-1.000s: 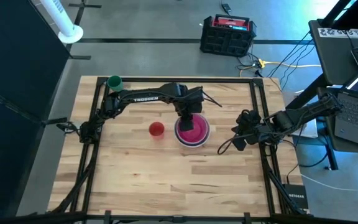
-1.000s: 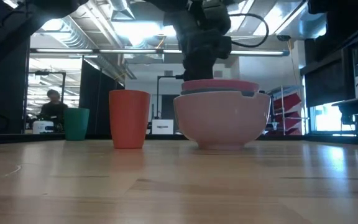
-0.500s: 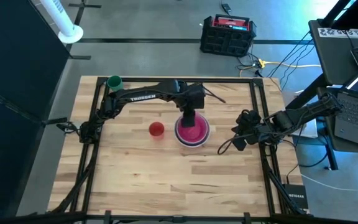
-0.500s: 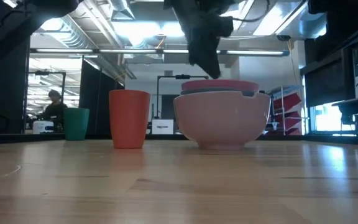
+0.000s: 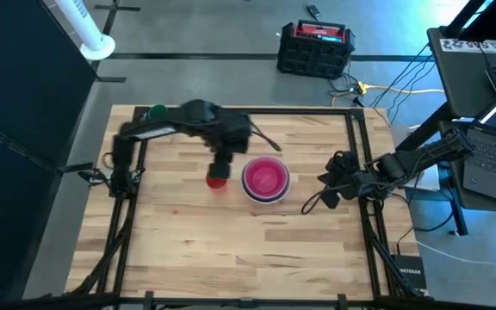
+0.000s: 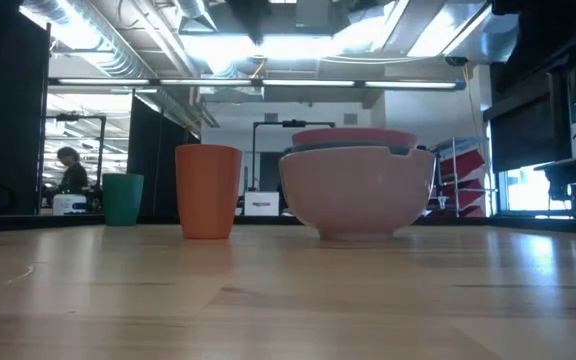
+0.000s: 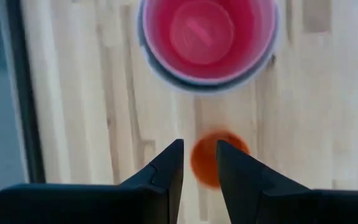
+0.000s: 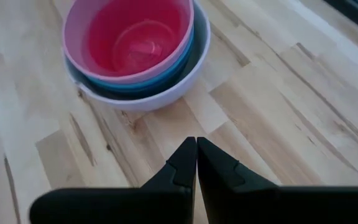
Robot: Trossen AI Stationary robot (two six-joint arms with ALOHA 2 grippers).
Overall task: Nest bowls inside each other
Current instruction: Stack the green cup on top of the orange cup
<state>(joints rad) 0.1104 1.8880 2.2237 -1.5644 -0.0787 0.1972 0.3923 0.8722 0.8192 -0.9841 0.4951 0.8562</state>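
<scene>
Left gripper (image 7: pixel 199 163) hangs above the small red plastic cup (image 5: pixel 217 179), fingers slightly parted, holding nothing. Round plastic bowls (image 5: pixel 266 179) sit nested mid-table, magenta innermost, just right of the cup. Right gripper (image 8: pixel 196 163) pressed together, empty, near table's right edge.

Bowls (image 5: pixel 266 179) nested in one upright stack, magenta innermost, mid-table.

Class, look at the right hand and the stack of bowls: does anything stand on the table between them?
Nothing visible does. In the right wrist view only bare wooden table lies between the shut right hand and the stack of bowls.
</scene>
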